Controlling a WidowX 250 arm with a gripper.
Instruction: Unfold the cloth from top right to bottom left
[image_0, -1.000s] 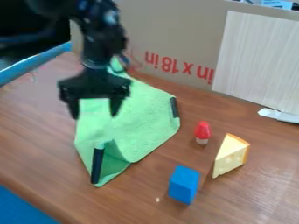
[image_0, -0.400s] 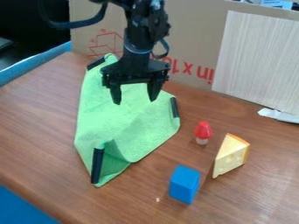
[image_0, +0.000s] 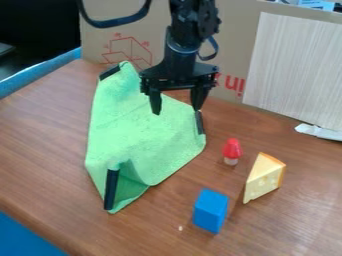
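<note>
The black gripper (image_0: 177, 111) hangs over the upper right part of the green cloth, its two fingers spread apart with nothing between them. The green cloth (image_0: 137, 132) lies on the left half of the table, with dark strips at its top corner, right corner and bottom corner. Near the bottom strip the fabric is raised in a small fold. The gripper's right fingertip is in line with the right corner's dark strip; whether they touch I cannot tell.
Right of the cloth on the wooden table (image_0: 47, 150) are a red-topped toy (image_0: 232, 150), a cheese wedge (image_0: 264, 177) and a blue block (image_0: 210, 211). A cardboard panel (image_0: 234, 30) and a pale board (image_0: 294, 70) stand along the back.
The gripper has moved right across the cloth, from its left side to its upper right, uncovering the top corner. It stays open, and the cloth lies as before.
</note>
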